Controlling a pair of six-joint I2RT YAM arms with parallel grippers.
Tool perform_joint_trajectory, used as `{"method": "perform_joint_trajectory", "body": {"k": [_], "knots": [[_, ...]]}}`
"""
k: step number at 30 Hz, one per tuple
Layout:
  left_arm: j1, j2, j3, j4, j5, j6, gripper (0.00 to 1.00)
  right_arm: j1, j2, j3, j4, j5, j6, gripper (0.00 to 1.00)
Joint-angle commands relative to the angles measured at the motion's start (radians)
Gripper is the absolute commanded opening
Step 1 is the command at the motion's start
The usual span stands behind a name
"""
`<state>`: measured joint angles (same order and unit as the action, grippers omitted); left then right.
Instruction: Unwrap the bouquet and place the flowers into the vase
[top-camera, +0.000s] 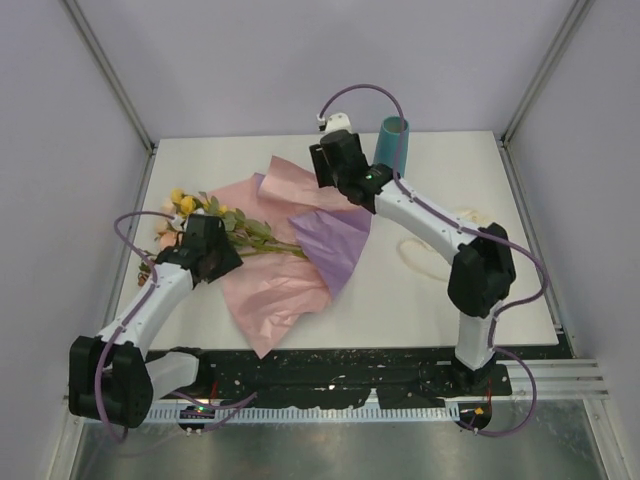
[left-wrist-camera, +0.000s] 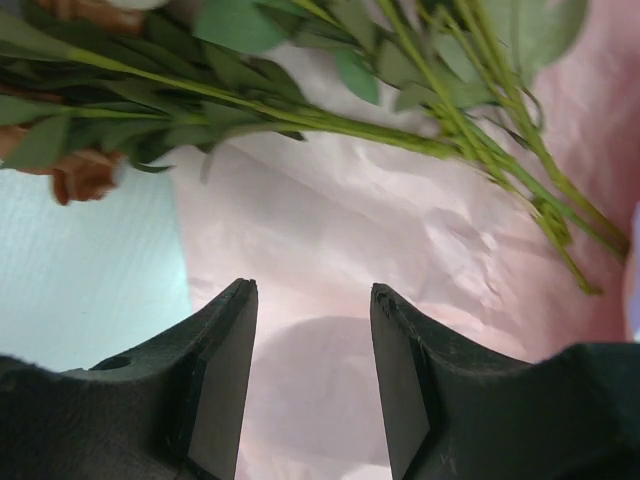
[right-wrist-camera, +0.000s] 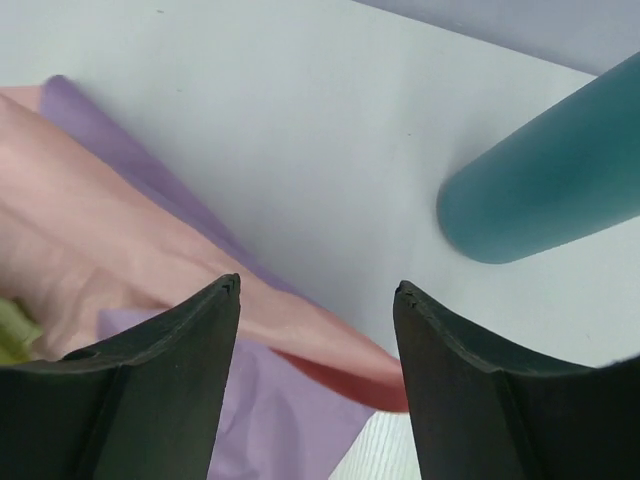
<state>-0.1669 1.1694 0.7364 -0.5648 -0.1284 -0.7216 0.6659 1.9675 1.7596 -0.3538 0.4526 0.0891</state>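
Observation:
The bouquet lies unwrapped: its paper (top-camera: 270, 290) is spread flat, pink side up, with a purple flap (top-camera: 335, 245) folded over at the right. The flowers (top-camera: 215, 215) rest on the sheet's left part, blooms to the far left and green stems (left-wrist-camera: 300, 115) pointing right. My left gripper (top-camera: 222, 250) (left-wrist-camera: 312, 290) hovers open just near of the stems, over pink paper (left-wrist-camera: 400, 230), holding nothing. My right gripper (top-camera: 338, 170) (right-wrist-camera: 318, 285) is open and empty above the paper's far edge (right-wrist-camera: 100, 210). The teal vase (top-camera: 392, 140) (right-wrist-camera: 550, 185) stands just right of it.
A cream ribbon (top-camera: 440, 250) lies loose on the white table (top-camera: 520, 300) right of the paper, under the right arm. Grey walls close in the back and both sides. A black strip (top-camera: 330, 360) runs along the near edge by the arm bases.

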Motion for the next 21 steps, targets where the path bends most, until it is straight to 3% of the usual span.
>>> {"method": "perform_joint_trajectory", "body": {"k": [1,6,10,16,21], "knots": [[-0.069,-0.042,0.008,0.057,0.093,-0.019,0.53,0.099,-0.186,-0.145,0.056,-0.028,0.058,0.7],[-0.082,-0.043,-0.077,0.124,0.171,-0.07,0.52,0.231,-0.303,-0.388,0.18,0.029,0.146,0.77],[-0.089,-0.051,-0.12,0.131,0.148,-0.079,0.52,0.319,-0.337,-0.526,0.278,0.023,0.195,0.75],[-0.098,-0.027,-0.181,0.155,0.086,-0.093,0.53,0.373,-0.248,-0.558,0.295,0.066,0.207,0.69],[-0.098,0.056,-0.144,0.115,0.058,-0.075,0.53,0.376,-0.15,-0.545,0.332,0.112,0.169,0.67]]}}
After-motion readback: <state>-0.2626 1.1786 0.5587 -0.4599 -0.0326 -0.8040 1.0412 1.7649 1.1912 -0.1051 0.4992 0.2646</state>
